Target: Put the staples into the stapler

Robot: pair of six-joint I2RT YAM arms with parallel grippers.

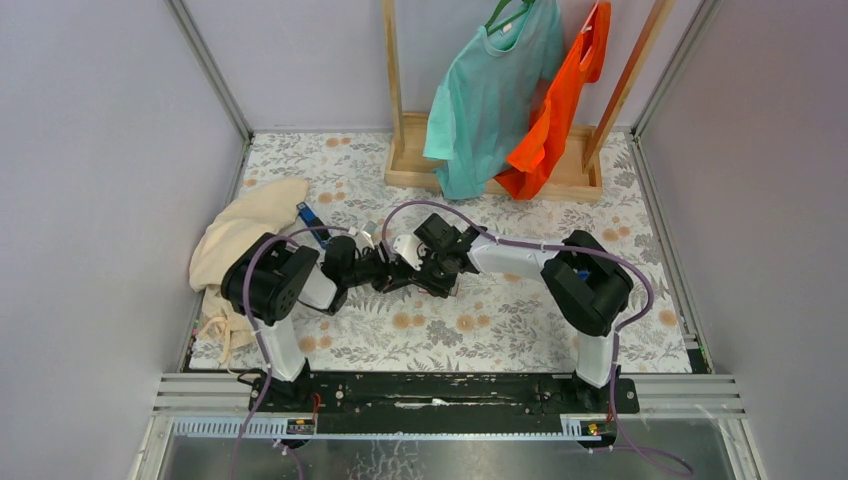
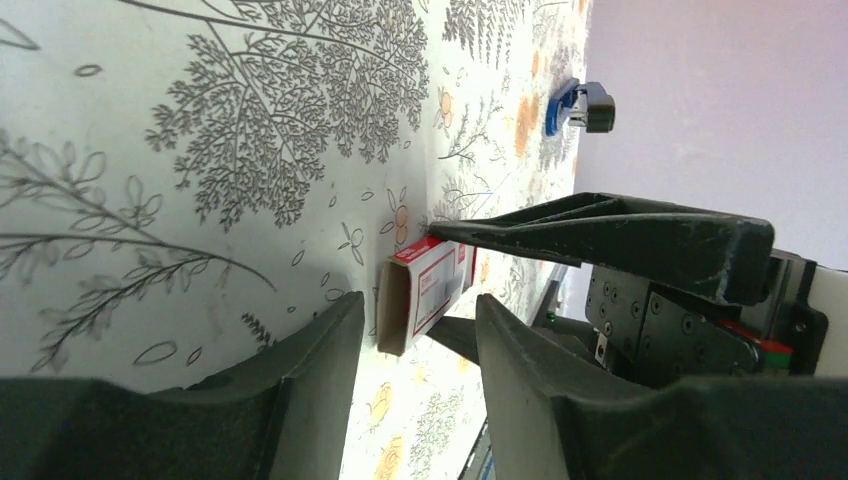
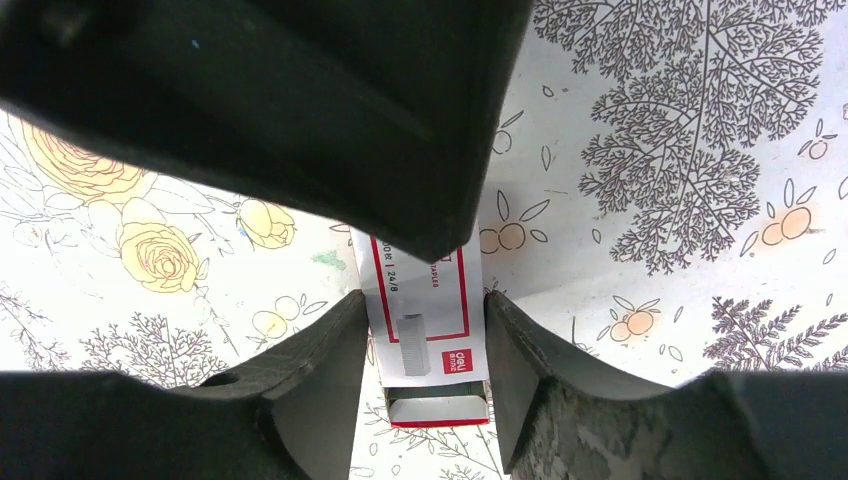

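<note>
two grippers meet over the floral cloth point(image 2: 200, 150): the right gripper point(image 3: 425, 315) is clamped on a red-and-white staple box point(image 3: 425, 290), its open end toward the wrist; the left gripper point(image 2: 418, 305), jaws apart, sits just beside it. the blue stapler point(image 2: 577, 106) lies well apart.

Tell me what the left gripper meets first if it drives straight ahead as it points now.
The staple box. Its near end sits just between the left gripper's fingertips, and the right gripper is clamped on it. Contact looks almost immediate, though depth is hard to judge here.
</note>
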